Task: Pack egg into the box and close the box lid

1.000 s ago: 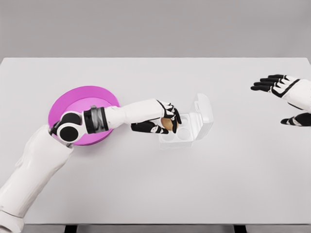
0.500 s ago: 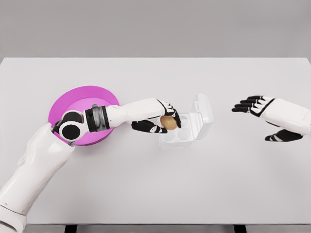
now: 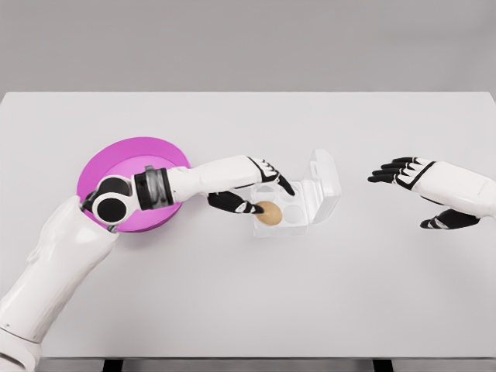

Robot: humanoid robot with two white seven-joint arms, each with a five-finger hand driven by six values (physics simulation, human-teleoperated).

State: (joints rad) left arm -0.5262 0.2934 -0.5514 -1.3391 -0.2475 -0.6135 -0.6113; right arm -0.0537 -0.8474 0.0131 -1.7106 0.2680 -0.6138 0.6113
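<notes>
A brown egg (image 3: pixel 269 213) sits in the front-left cup of the clear plastic egg box (image 3: pixel 303 200) near the table's middle. The box lid (image 3: pixel 325 173) stands open, tilted up at the back right. My left hand (image 3: pixel 259 194) hovers just above and left of the egg with its fingers spread, no longer gripping it. My right hand (image 3: pixel 415 190) is open in the air to the right of the box, well apart from it, palm turned toward the lid.
A magenta plate (image 3: pixel 128 159) lies at the left, partly covered by my left forearm. The white table (image 3: pixel 248 302) spreads wide around the box, with its front edge near the bottom of the view.
The left hand lowered the egg into the box's front-left cup and let go, its fingers spreading. The right hand came in from the far right toward the box, then held nearly still.
</notes>
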